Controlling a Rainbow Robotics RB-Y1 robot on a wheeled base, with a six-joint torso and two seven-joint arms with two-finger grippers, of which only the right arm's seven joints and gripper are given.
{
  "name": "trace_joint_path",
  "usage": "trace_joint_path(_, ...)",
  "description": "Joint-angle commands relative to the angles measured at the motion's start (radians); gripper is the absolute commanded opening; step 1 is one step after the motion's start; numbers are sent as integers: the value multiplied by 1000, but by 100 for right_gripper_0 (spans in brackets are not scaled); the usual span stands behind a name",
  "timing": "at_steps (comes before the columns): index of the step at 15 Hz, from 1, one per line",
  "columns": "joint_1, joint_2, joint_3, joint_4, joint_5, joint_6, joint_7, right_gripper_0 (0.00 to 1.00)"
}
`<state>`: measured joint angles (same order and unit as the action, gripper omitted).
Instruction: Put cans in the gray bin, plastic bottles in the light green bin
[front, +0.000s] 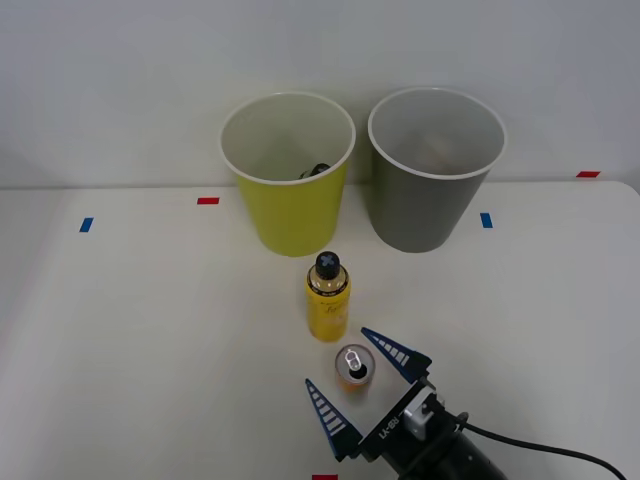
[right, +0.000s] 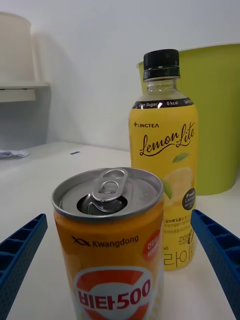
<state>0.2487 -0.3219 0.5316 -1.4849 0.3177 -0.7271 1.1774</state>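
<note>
Straddling the orange can (front: 352, 367), the right gripper (front: 366, 392) stood spread wide over the white table (front: 150, 350), one blue ribbed finger (right: 20, 255) on each side of the can and neither touching it. From the wrist camera the can (right: 112, 245) stood upright between the fingers, its silver top showing an opened pull-tab hole. Just beyond the can, farther from the gripper, the yellow bottle (front: 327, 297) with its black cap stood upright, close to the can but apart from it. Farther still sat two bins side by side: the yellow-green bin (front: 288, 175) straight past the bottle, with something dark lying inside, and the gray bin (front: 434, 168) off to its right, its contents too dim to tell.
</note>
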Motion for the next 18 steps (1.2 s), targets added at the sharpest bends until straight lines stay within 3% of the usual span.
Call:
trace_joint_path(1, -5, 29, 4, 0, 14, 23, 4, 100)
trace_joint_path(5, -5, 60, 4, -2, 15, 34, 21, 100)
trace_joint_path(15, -2, 10, 8, -12, -37, 32, 59, 97)
trace_joint_path(17, -2, 6, 11, -18, -40, 32, 65, 78)
trace_joint_path(18, -2, 6, 16, -18, -51, 31, 71, 54)
